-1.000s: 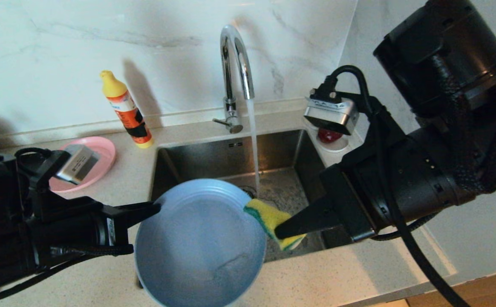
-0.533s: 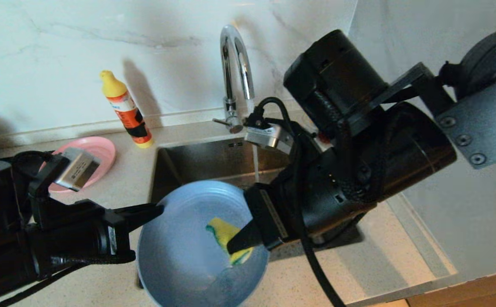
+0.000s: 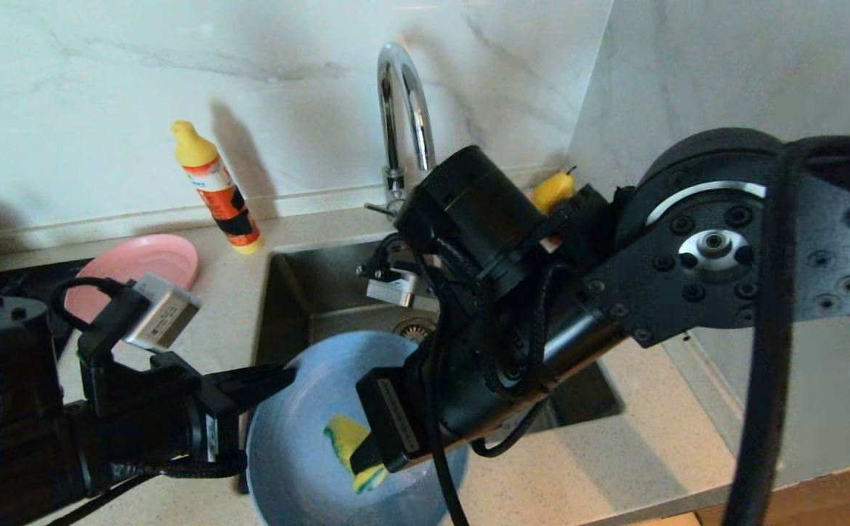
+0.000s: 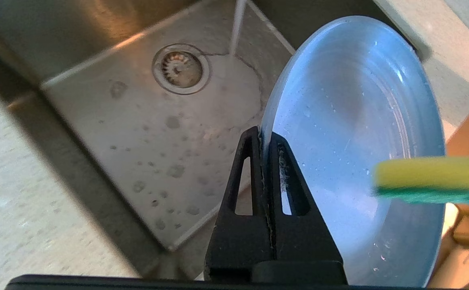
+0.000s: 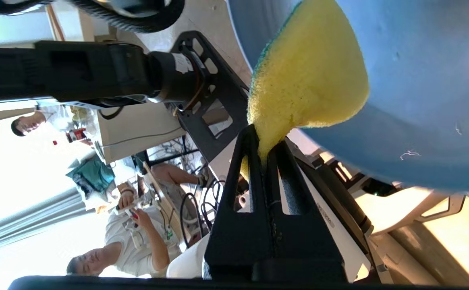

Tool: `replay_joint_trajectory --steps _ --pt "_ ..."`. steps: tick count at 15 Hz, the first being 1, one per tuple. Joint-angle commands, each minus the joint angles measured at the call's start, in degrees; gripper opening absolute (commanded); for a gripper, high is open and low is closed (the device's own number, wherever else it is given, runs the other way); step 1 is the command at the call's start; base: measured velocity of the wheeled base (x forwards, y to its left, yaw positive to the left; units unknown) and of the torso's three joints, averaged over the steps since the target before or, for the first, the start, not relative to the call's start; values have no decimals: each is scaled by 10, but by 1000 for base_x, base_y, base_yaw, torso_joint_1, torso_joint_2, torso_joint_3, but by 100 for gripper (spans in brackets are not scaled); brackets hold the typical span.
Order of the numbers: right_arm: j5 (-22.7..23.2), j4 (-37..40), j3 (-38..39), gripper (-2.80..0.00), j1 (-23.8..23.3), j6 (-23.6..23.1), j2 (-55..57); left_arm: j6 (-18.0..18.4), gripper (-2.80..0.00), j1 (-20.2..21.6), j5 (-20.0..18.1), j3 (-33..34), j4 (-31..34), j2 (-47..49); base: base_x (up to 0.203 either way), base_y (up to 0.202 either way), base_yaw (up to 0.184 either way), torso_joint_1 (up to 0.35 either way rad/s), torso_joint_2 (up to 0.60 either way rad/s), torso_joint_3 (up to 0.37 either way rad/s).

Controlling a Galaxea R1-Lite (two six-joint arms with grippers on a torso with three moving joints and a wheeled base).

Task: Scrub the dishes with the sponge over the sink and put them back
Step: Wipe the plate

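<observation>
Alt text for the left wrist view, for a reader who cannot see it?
The left gripper pinches the rim of a pale-blue plate, held on edge over the steel sink. A yellow-and-green sponge reaches across the plate's face. Tap water runs down near the drain strainer.

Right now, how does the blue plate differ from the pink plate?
The blue plate is clamped at its rim by the left gripper and held tilted over the front edge of the sink; the pink plate lies flat on the counter, untouched. The blue plate has the sponge held just off its face by the right gripper; nothing rests on the pink plate. The blue plate looks larger. Both are round and plain.
</observation>
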Motion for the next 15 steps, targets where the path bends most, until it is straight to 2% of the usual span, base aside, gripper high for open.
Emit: replay_joint_trajectory --steps 1,6,15 --pt "4 2 0 -280 9 2 15 4 -280 -10 2 0 -15 26 0 0 0 0 0 0" --pt "6 3 1 -280 42 4 24 10 -280 -13 11 -4 -50 44 0 0 0 0 0 0" --pt "5 -3 1 -280 37 5 70 7 -280 -16 15 -4 -49 18 0 0 0 0 0 0"
